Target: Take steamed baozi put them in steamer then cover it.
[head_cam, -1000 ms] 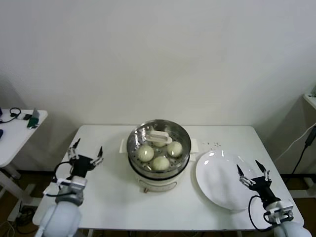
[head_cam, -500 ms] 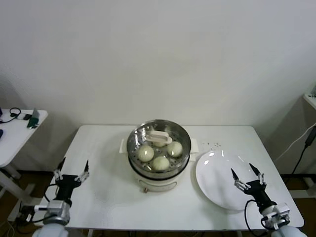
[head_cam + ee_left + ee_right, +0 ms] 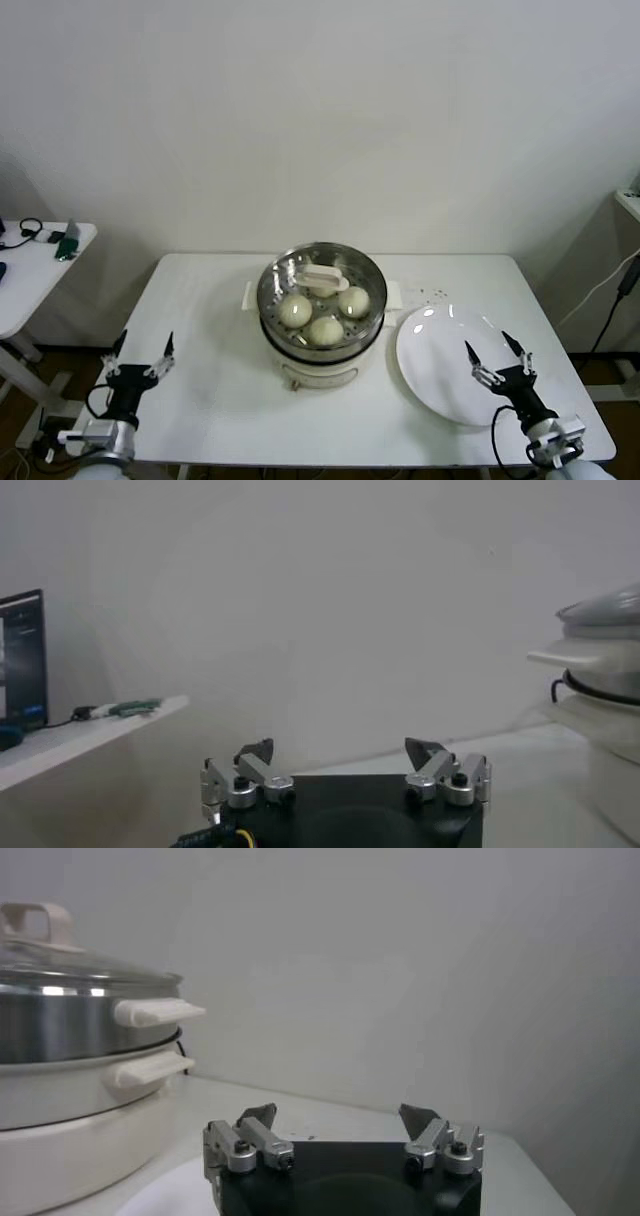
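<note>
The steamer (image 3: 318, 352) stands mid-table, a shiny steel pot on a cream base. The cover (image 3: 325, 277), clear glass with a cream handle, rests on top of it. Four steamed baozi (image 3: 295, 310) (image 3: 324, 330) (image 3: 353, 300) show through the glass. My left gripper (image 3: 140, 352) hangs open and empty over the table's near left corner, far from the pot. Over the near right side of the white plate (image 3: 435, 375), my right gripper (image 3: 497, 355) stands open and empty. The right wrist view shows the steamer (image 3: 70, 1023) and cover handle (image 3: 35, 920) beyond the open gripper (image 3: 340, 1118). The left wrist view has its open gripper (image 3: 345, 752) with the steamer (image 3: 600, 695) off to one side.
The bare white plate lies right of the steamer, close to the table's front right edge. A small side table (image 3: 35, 270) with cables and small items stands to the left. Tiny dark specks (image 3: 435, 293) lie behind the plate. A white wall backs the table.
Both arms have drawn back toward me. The left gripper dropped from beside the table's left part to above its near left corner. The right gripper slid a little nearer. Both stayed open.
</note>
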